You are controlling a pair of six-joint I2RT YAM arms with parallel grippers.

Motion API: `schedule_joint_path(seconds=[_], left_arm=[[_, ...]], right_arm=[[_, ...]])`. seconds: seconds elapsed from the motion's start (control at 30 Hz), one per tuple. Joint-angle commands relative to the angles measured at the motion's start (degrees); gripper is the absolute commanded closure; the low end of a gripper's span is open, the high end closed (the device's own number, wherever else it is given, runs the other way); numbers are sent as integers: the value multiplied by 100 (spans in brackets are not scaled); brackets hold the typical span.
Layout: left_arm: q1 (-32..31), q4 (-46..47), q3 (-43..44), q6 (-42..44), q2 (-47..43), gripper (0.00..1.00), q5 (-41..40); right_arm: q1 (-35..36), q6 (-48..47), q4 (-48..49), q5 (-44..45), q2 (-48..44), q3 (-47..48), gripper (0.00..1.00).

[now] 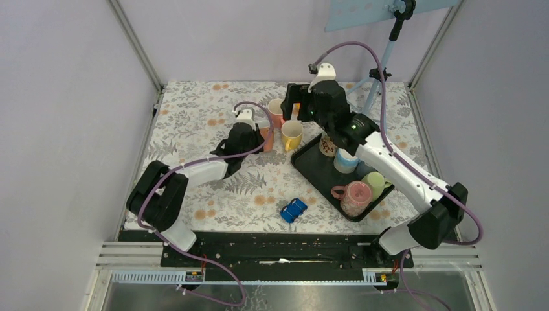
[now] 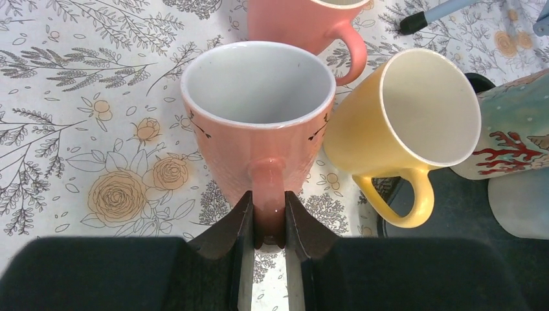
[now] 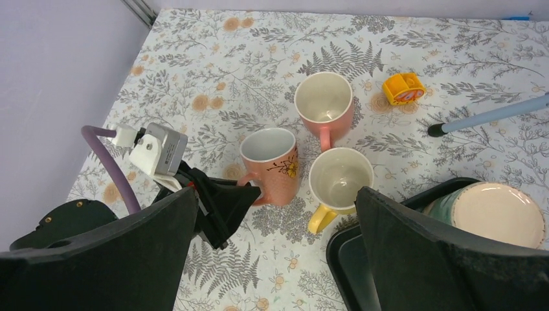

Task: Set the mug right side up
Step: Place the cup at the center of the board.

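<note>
**Peach mug upright on the cloth, pinched by its handle**

I see a table under a floral cloth. A black tray lies on its right half. It carries five cups: a speckled pink mug and a pale green mug at the near end, a light blue cup and a grey-blue one mid-tray, and a teal mug with a red coral pattern at the far end. I cannot tell which way up the teal one sits.

Just left of the tray, three mugs cluster on the cloth, all mouth up and empty. The peach mug with a small flower print is nearest the left arm. The yellow mug is just beside it, and the plain pink mug is behind them.

The left arm reaches low across the cloth. The left gripper has its fingers clamped on the peach mug's handle.

The right arm stretches over the tray with its wrist raised. The right gripper hangs above the cluster, fingers spread wide and holding nothing.

A blue toy car sits near the front edge. A small orange toy lies at the back.
</note>
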Motion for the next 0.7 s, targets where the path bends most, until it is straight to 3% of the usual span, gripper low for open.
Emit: schedule_joint_path(seconds=[0.0,0.2,0.67], left_arm=[[-144,1127,-350,260,-139,100,-766],[-428,1275,-660,292,-65,100,-1161],[-566,1439,-940,23,423,98,-1256]], right_arm=[[-26,112,889,34,-583,-456,0],[-30,119,1248,33,-956,-981,0],[-34,58,1527,5,-1288,-1540,0]])
